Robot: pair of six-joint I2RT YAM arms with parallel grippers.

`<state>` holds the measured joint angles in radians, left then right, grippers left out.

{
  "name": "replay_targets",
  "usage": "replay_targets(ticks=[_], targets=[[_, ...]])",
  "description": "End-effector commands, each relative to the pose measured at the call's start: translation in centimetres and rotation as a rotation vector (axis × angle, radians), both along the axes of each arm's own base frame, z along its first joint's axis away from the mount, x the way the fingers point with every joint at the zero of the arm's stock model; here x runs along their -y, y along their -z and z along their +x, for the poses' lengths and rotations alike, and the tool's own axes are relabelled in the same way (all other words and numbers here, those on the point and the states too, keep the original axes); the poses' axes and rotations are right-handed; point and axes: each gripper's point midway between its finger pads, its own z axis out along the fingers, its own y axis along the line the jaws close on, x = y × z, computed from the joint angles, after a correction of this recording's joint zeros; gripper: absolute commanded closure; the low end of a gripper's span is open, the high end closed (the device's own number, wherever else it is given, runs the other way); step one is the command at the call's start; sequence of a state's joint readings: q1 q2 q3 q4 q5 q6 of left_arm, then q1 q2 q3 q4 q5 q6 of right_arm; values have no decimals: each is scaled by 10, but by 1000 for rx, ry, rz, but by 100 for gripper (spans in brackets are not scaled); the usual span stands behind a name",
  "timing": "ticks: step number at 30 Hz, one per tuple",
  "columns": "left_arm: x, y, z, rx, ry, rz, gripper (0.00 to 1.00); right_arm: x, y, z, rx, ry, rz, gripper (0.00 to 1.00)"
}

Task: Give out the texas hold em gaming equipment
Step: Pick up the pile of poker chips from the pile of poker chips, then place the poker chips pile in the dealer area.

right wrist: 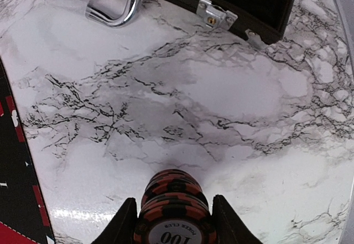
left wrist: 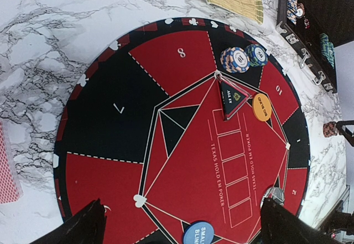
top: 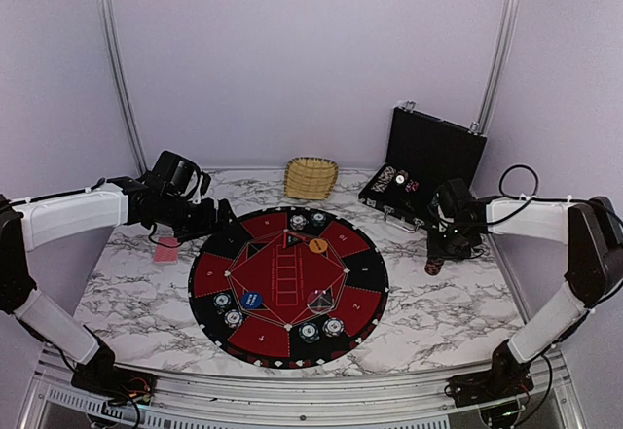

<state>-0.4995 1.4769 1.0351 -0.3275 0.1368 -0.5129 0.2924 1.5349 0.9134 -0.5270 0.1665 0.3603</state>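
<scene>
My right gripper [right wrist: 172, 200] is shut on a stack of dark red and black poker chips [right wrist: 175, 191] standing on the marble right of the mat; the same stack [top: 434, 267] shows under the gripper [top: 435, 254] from above. My left gripper [left wrist: 182, 222] hangs open over the round mat's [top: 209, 278] left part, nothing between its fingers [left wrist: 83, 224]. On the mat lie teal-and-white chip stacks [top: 298, 222] [top: 223, 301] [top: 309, 332], an orange disc [left wrist: 261, 107], a blue disc [left wrist: 199, 234] and a clear disc [top: 320, 301]. Red-backed cards [top: 167, 250] lie left of the mat.
A woven basket [top: 311, 178] sits behind the mat. An open black chip case [top: 423, 166] with more chips stands at the back right, its handle [right wrist: 113, 11] close to the right gripper. A black triangular marker [left wrist: 232, 97] lies near the mat's centre.
</scene>
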Motion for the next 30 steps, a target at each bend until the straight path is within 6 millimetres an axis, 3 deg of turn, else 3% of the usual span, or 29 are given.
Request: replay_targets(ticks=[1,10,18,24,30], targets=[[0,-3,0,-4,4,14,1,2,-29,14,69,3,0,69],[-1,-2,-1,-4,4,18,1,-21,-47,13,86,-52,5,70],[-8,4,-4,-19,-8,18,1,-76,-57,-4,85,-166,26,71],[-13,7,-7,-23,-17,16,1,-122,-59,-30,71,-258,32,71],[-19,12,-9,-28,-26,20,1,-171,-57,-73,46,-344,81,71]])
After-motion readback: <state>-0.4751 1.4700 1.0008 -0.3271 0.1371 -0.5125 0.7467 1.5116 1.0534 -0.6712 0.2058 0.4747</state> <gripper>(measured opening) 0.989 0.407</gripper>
